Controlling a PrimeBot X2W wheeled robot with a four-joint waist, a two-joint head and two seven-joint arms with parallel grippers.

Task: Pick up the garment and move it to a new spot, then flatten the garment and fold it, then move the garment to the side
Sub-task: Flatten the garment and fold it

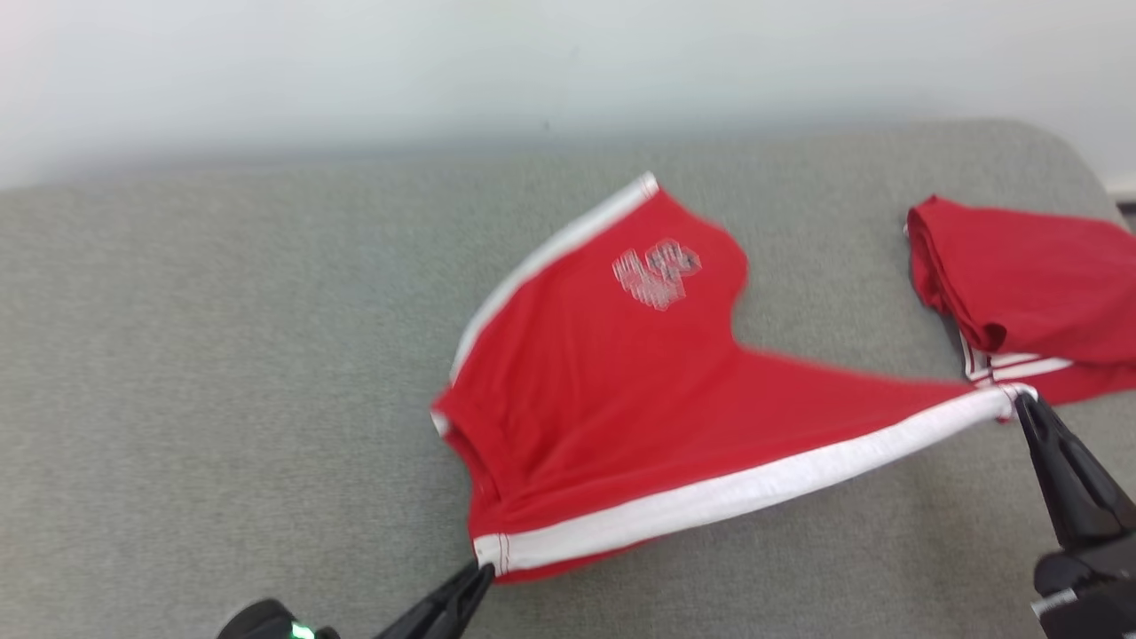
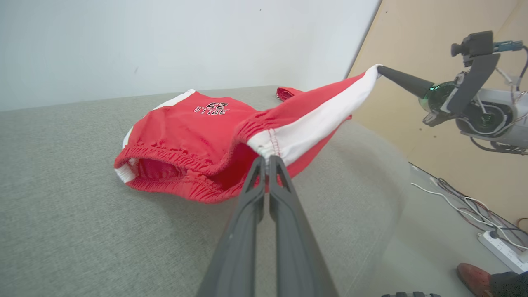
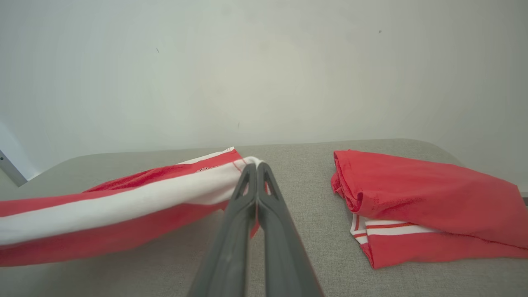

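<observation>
The shorts [image 1: 612, 382], light, thin and limp, hang stretched between the grippers over the cushion, with the far leg resting on it. The left gripper [image 1: 479, 572] is pinched tight on the waistband corner and the right gripper [image 1: 1021, 404] on the hem corner. These corners look like the best holds, since slack cloth would sag.

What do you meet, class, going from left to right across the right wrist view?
Red shorts with a white stripe → right gripper, jaws shut on the shorts' corner → folded red clothes.
</observation>
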